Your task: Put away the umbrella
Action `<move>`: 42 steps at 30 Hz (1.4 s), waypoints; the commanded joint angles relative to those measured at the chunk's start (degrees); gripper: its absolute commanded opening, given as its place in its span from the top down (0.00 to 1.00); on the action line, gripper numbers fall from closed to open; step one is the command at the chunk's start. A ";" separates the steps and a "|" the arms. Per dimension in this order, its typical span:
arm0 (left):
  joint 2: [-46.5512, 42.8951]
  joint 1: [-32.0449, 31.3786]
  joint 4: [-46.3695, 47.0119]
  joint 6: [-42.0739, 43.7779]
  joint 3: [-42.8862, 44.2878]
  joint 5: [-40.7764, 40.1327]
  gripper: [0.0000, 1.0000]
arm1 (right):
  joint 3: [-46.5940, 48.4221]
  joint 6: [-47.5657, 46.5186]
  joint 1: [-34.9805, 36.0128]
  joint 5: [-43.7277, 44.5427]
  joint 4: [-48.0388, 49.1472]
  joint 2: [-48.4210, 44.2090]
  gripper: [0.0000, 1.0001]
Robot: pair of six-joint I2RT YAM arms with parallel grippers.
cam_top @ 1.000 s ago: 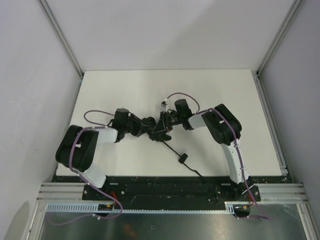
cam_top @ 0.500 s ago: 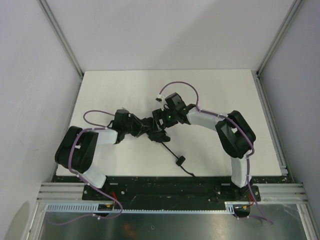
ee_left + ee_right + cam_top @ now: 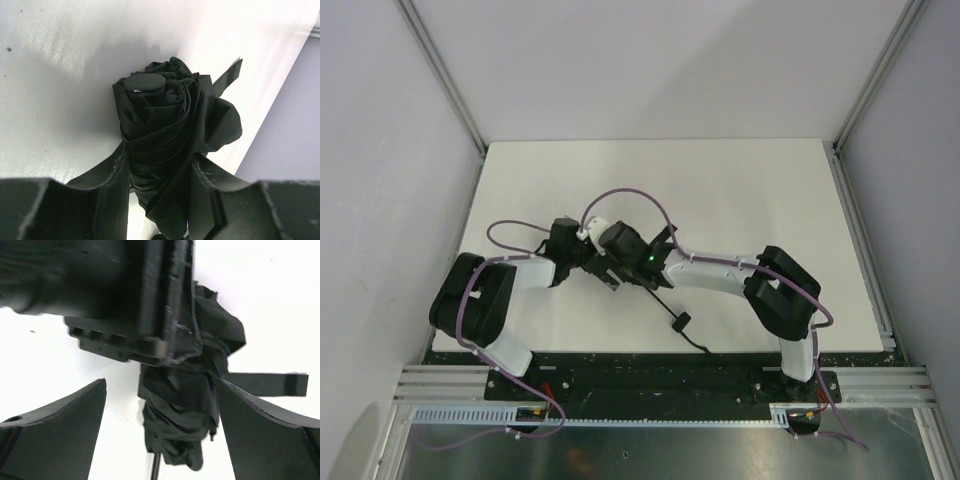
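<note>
The black folded umbrella (image 3: 165, 115) is a rolled fabric bundle clamped between the fingers of my left gripper (image 3: 160, 185), its round cap end toward the white table. A closure strap (image 3: 227, 77) sticks out loose to the side. My right gripper (image 3: 162, 410) stands open with its fingers (image 3: 65, 415) wide on either side of the umbrella (image 3: 185, 410), apart from it. From above, the left gripper (image 3: 592, 258) and right gripper (image 3: 618, 272) overlap and hide most of the umbrella (image 3: 658, 278). A thin cord with a knob (image 3: 682, 321) trails toward the near edge.
The white table (image 3: 740, 180) is enclosed by grey walls with aluminium posts at the sides and back. The right arm (image 3: 720, 272) reaches leftward across the table's middle. A black base rail (image 3: 650, 370) runs along the near edge.
My right gripper has opened wide, risen and turned, and now sits over the left gripper and the umbrella. The left gripper has held its grip in place.
</note>
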 commanded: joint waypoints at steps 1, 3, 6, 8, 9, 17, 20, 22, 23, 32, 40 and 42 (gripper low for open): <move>0.97 -0.61 -10.71 1.29 -0.72 -3.71 1.00 | -0.03 -5.61 2.16 7.96 7.56 3.13 0.09; 1.05 -0.58 -10.89 0.91 -0.66 -3.36 1.00 | -1.12 -5.20 2.58 8.52 8.89 4.42 0.13; 1.04 -0.63 -11.06 0.11 -0.81 -2.65 1.00 | -3.53 -4.88 2.73 8.90 11.93 6.34 0.19; 1.02 -0.65 -11.09 -0.33 -0.97 -2.28 1.00 | -4.17 -4.58 2.72 10.36 12.97 8.12 0.21; 0.91 -0.65 -11.08 -0.40 -0.98 -2.25 1.00 | -4.31 -4.52 2.72 11.16 13.17 9.00 0.21; -0.26 -0.61 -11.16 -1.72 -1.19 -1.43 1.00 | -5.39 -2.73 1.07 15.45 13.80 13.40 0.38; -1.22 -0.65 -11.16 -2.72 -1.61 -1.16 1.00 | -5.48 0.35 -0.61 14.21 11.38 14.31 0.62; -1.55 -0.61 -11.18 -3.38 -1.76 -1.14 1.00 | -5.50 1.87 -1.46 11.96 9.78 14.91 0.80; -1.64 -0.59 -11.17 -3.55 -1.77 -1.20 1.00 | -5.54 2.22 -1.79 10.38 9.29 15.16 0.90; -5.16 0.20 -6.97 -3.75 -2.43 -1.28 0.39 | -8.02 3.10 -6.42 -17.99 8.60 15.04 1.00; -10.22 3.26 -5.35 -1.59 -4.78 -1.11 0.01 | -9.35 10.71 -13.97 -44.83 12.20 15.35 1.00; -9.82 3.55 -4.76 -1.41 -4.82 -0.34 0.01 | -9.37 13.55 -15.67 -50.22 14.18 16.02 1.00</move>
